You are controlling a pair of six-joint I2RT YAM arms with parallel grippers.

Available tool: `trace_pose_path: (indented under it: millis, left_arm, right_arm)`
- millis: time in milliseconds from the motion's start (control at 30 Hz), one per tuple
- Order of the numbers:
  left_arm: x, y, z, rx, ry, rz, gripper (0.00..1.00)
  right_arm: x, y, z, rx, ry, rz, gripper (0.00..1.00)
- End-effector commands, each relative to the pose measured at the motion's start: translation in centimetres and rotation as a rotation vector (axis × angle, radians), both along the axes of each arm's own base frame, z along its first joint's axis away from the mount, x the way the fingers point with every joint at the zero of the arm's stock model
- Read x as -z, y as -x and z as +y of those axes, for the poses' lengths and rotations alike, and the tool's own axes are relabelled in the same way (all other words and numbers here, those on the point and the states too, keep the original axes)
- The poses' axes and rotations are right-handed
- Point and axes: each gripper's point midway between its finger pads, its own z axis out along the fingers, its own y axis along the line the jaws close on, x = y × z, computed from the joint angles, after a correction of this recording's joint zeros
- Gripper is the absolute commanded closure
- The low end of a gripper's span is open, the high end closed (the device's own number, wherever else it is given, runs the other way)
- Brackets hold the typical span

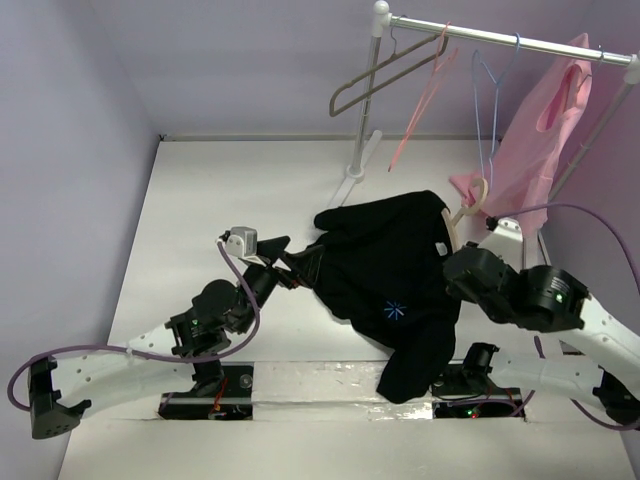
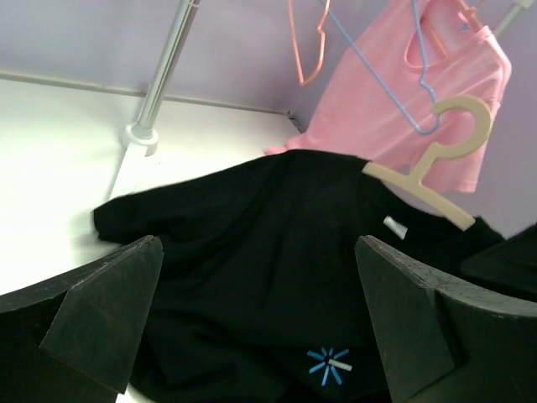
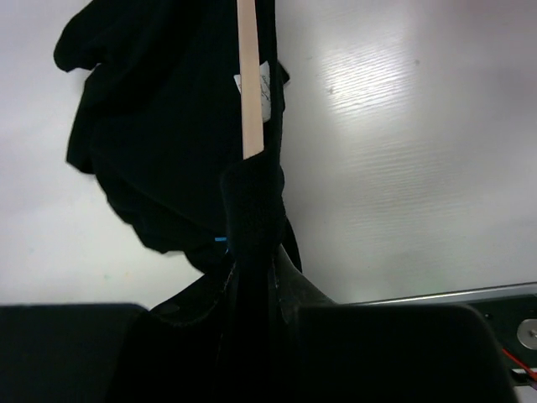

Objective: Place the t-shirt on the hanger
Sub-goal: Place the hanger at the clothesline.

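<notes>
While the left fingers (image 2: 101,315) stand spread wide with nothing between them, just short of the left edge of the t-shirt (image 1: 385,255), the right fingers (image 3: 382,353) are closed on a dark bunch of its cloth at the right side. Their tips are lost in the black fabric, so I cannot tell whether wood of the hanger (image 2: 419,191) is in the pinch too.

The t-shirt hangs rumpled from the right fingers, above the middle-right of the tabletop (image 1: 200,220), between the two arms and in front of the foot of the rack (image 1: 365,100). Its near end droops over the strip (image 1: 320,375) where the bases are bolted. A small blue star print (image 1: 392,310) shows on its near half.

The hanger's hook pokes out at the collar, at the far right end of the t-shirt, close to the pink garment (image 1: 535,130). In the left wrist view one bare wooden arm slopes from the hook onto the cloth, with a white label (image 2: 394,227) just beside it. In the right wrist view that arm runs as a pale strip down into the pinched bunch. The other arm shows only in part.

At upper right the rail (image 1: 500,38) carries thin wire hangers (image 1: 388,65) and the pink garment.
</notes>
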Motion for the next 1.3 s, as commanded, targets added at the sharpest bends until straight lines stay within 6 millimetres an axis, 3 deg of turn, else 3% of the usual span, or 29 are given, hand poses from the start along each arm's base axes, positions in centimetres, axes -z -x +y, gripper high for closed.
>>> trace_pose_path:
  millis: [0, 67, 333, 467, 567, 700, 833, 933, 1067, 1267]
  left_arm:
    - [-0.4, -0.2, 0.6, -0.021, 0.020, -0.021, 0.01]
    - [-0.2, -0.3, 0.4, -0.015, 0.014, -0.022, 0.01]
    - [0.7, -0.5, -0.6, 0.022, 0.001, -0.006, 0.01]
    - [0.7, -0.6, -0.8, 0.037, 0.006, -0.001, 0.01]
    - [0.6, -0.4, -0.6, 0.041, 0.018, -0.004, 0.01]
    - [0.2, -0.2, -0.2, 0.041, 0.035, -0.010, 0.01]
    - [0.1, -0.1, -0.1, 0.043, 0.042, -0.013, 0.01]
    - [0.3, -0.2, -0.3, 0.045, 0.035, -0.009, 0.01]
    - [0.4, -0.2, -0.5, 0.050, 0.027, -0.008, 0.01]
    - [0.6, -0.2, -0.5, 0.048, 0.026, -0.005, 0.01]
  right_arm:
    - [-0.9, -1.0, -3.9, 0.134, 0.156, -0.011, 1.00]
    - [-0.8, -1.4, -4.6, 0.171, 0.182, -0.013, 1.00]
    - [-3.9, -0.1, -7.9, 0.226, 0.053, -0.147, 1.00]
    - [-4.4, -0.9, -8.2, 0.245, 0.134, -0.142, 1.00]
    - [-5.2, -1.5, -9.8, 0.312, 0.222, -0.128, 1.00]
    - [-5.2, -2.1, -9.4, 0.262, 0.279, -0.099, 1.00]
    - [-3.4, -2.9, -8.9, 0.245, 0.320, -0.054, 1.00]
    - [-3.3, -4.1, -8.9, 0.245, 0.312, -0.093, 1.00]
    - [-4.0, -4.7, -11.5, 0.308, 0.359, -0.119, 1.00]
    - [-3.4, -6.6, -12.6, 0.283, 0.383, -0.120, 1.00]
